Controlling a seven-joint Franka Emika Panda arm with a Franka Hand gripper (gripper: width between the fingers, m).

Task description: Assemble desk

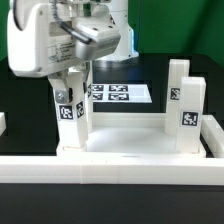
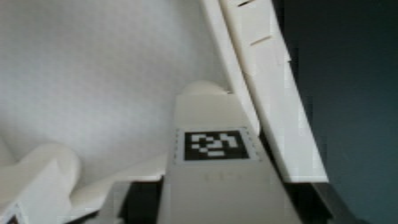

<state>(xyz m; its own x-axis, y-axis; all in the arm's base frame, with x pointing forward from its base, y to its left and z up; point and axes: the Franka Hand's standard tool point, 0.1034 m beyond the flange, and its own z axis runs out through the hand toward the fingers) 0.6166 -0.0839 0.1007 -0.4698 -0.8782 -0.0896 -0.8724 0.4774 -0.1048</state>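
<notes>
The white desk tabletop (image 1: 130,138) lies flat with its rim up. Two legs stand in its corners on the exterior view's right, one at the back (image 1: 177,85) and one nearer (image 1: 192,112). My gripper (image 1: 72,72) comes down from above at the exterior view's left. It is shut on the top of a third tagged leg (image 1: 69,112), which stands upright at the tabletop's left corner. In the wrist view this leg (image 2: 215,130) runs between my black fingers (image 2: 146,196), above the tabletop's inner face (image 2: 98,80) and beside its rim (image 2: 263,70). The leg's foot is visible in the exterior view.
The marker board (image 1: 120,93) lies on the black table behind the tabletop. A long white border bar (image 1: 110,172) runs along the front, and a short piece of bar (image 1: 2,122) shows at the left edge. A rounded white part (image 2: 36,185) sits beside the held leg.
</notes>
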